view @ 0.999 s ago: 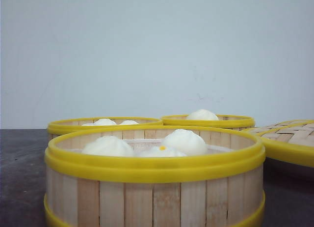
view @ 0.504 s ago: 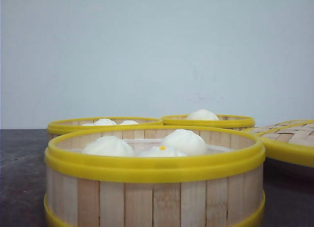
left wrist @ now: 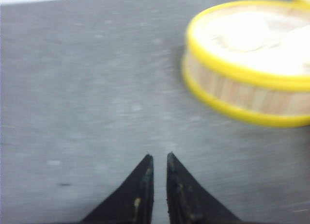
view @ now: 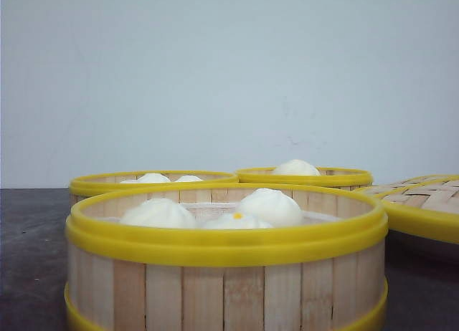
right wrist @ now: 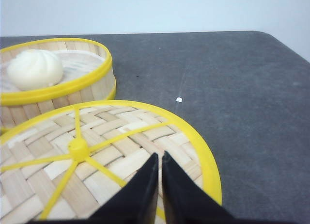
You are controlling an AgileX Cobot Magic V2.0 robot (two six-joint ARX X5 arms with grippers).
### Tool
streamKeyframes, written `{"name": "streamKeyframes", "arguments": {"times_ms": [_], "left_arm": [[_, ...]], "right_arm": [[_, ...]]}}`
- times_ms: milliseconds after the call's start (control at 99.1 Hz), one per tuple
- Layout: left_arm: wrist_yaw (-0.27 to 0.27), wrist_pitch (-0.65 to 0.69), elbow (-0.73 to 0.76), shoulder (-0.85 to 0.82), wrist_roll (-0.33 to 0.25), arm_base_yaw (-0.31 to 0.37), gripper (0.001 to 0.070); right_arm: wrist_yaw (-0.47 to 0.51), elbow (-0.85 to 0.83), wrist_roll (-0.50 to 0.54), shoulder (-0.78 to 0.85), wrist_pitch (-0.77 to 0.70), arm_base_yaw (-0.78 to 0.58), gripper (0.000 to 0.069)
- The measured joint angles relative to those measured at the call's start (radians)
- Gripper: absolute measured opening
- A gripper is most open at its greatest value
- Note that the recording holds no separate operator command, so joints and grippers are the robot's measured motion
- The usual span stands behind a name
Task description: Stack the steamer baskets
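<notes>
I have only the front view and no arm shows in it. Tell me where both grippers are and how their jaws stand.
Observer: The left gripper is over bare grey tabletop, jaws almost together, holding nothing.
Operator: Say what lies near it.
Observer: One round wooden-slat steamer basket with yellow rims sits ahead of it and off to one side, apart from the fingertips.
Operator: Now the right one.
Observer: The right gripper is over the flat woven-bamboo lid with a yellow rim, jaws nearly shut and empty.
Operator: Give me what is beyond that lid.
Observer: Another slatted basket holding one white bun.
</notes>
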Motion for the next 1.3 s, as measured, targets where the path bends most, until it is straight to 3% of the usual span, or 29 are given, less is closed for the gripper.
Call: {"name": "streamKeyframes", "arguments": {"times_ms": [91, 282, 323, 403, 454, 535, 706, 827, 1019, 1079, 1130, 1231, 1301], "left_arm": [[0.01, 0.019, -0.004, 0.0, -0.146, 0.0, 0.0024], [0.019, 0.055, -0.006, 0.0, -0.374, 0.001, 0.0028], [0.032, 0.092, -0.006, 0.0, -0.415, 0.001, 0.0057], [0.042, 0.18, 0.016, 0.006, -0.463, 0.001, 0.0179], [0.021, 0.213, 0.067, 0.032, -0.472, 0.001, 0.0209], [-0.019, 0.204, 0.177, 0.109, -0.474, 0.001, 0.019], [-0.007, 0.069, 0.41, 0.459, -0.429, 0.002, 0.0195], [0.048, 0.045, 0.564, 0.767, -0.415, 0.002, 0.0258], [0.173, -0.041, 0.755, 1.134, -0.406, 0.001, 0.0266], [0.19, -0.097, 0.819, 1.22, -0.402, -0.001, 0.0276], [0.19, -0.155, 0.881, 1.291, -0.396, 0.0, 0.0317], [0.189, -0.281, 1.013, 1.431, -0.371, 0.002, 0.0482], [0.19, -0.362, 1.101, 1.525, -0.345, 0.0, 0.0527]], "right_arm": [[0.0, 0.0, 0.02, 0.0, 0.0, 0.0, 0.0007], [-0.003, 0.0, 0.069, 0.0, 0.0, 0.0, 0.0007], [-0.004, 0.0, 0.075, 0.0, 0.0, 0.0, 0.0007], [-0.005, 0.0, 0.083, 0.0, 0.0, 0.0, 0.0007], [-0.005, 0.0, 0.088, 0.0, 0.0, 0.0, 0.0007], [-0.007, 0.0, 0.106, 0.0, 0.003, 0.0, 0.0007], [-0.058, 0.0, 0.148, 0.0, 0.053, 0.0, 0.0007], [-0.06, 0.0, 0.161, 0.0, 0.059, 0.001, 0.0007], [-0.062, 0.0, 0.165, 0.0, 0.058, 0.001, 0.0007], [-0.079, 0.0, 0.165, 0.0, 0.055, 0.001, 0.0007], [-0.085, 0.0, 0.165, 0.0, 0.05, 0.001, 0.0007], [-0.086, 0.0, 0.165, 0.0, 0.05, 0.001, 0.0007], [-0.086, 0.0, 0.165, 0.0, 0.049, 0.001, 0.0007]]}}
